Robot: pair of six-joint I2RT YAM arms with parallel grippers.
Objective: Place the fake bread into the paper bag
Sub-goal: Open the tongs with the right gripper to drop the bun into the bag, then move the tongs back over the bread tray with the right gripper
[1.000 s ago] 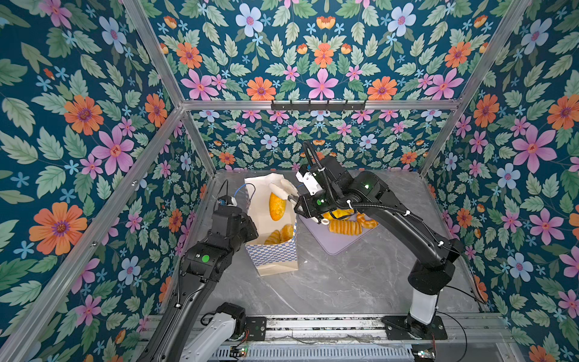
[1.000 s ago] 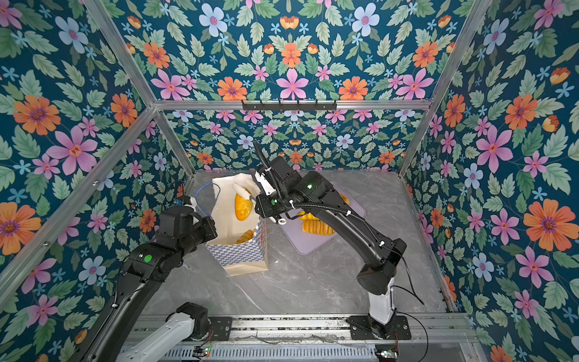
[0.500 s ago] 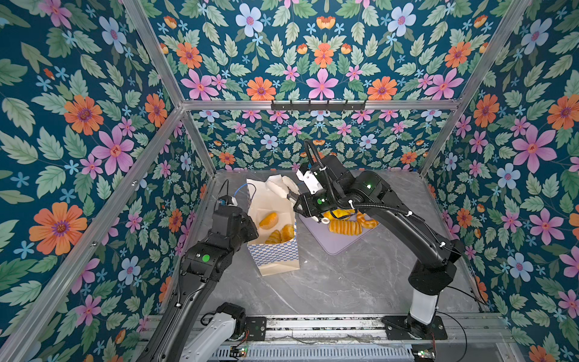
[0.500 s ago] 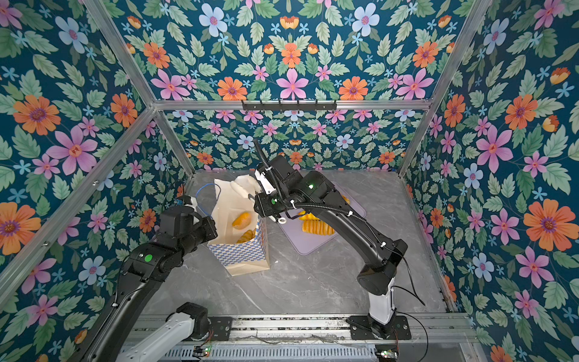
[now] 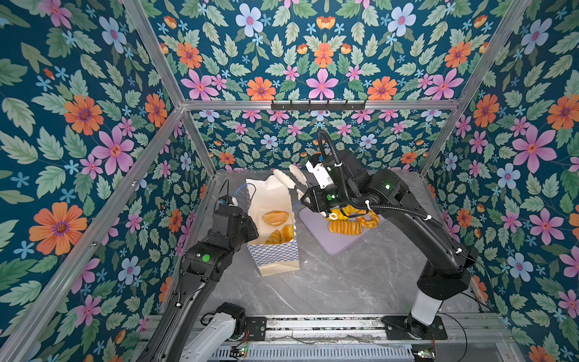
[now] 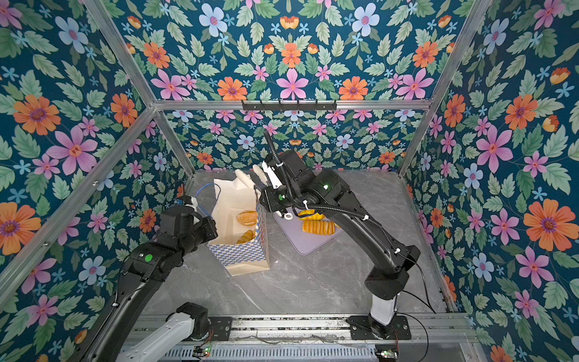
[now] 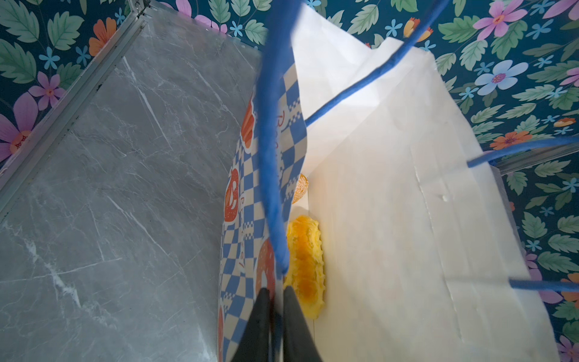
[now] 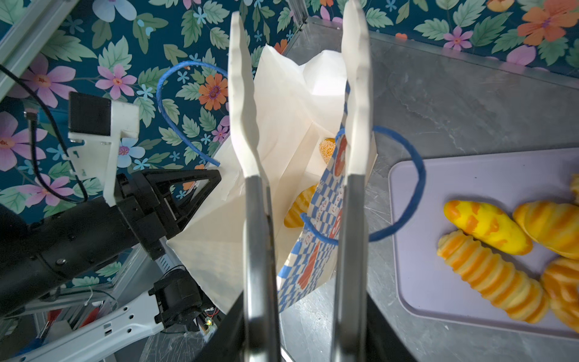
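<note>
The paper bag (image 5: 275, 257) (image 6: 241, 254) stands open at left centre. Fake bread lies inside: an oval sesame bun (image 5: 275, 217) and two other pieces, one of them ribbed. More fake bread (image 5: 344, 226) (image 8: 488, 275) lies on the lavender tray. My left gripper (image 7: 277, 294) (image 5: 247, 219) is shut on the bag's left rim by a blue cord handle (image 7: 269, 156). My right gripper (image 8: 305, 329) (image 5: 308, 196) grips tongs. Their white tips (image 8: 241, 94) (image 5: 283, 178) stand apart, empty, above the bag's far rim.
The lavender tray (image 5: 341, 244) (image 8: 438, 188) lies right of the bag on the grey marble tabletop (image 5: 344, 282). Flowered walls and aluminium frame posts close in the back and sides. A rail with both arm bases runs along the front edge.
A piece of bread that stood at the bag's mouth a second ago now lies inside the bag. The tongs have lifted slightly toward the back. The left arm has not moved.
</note>
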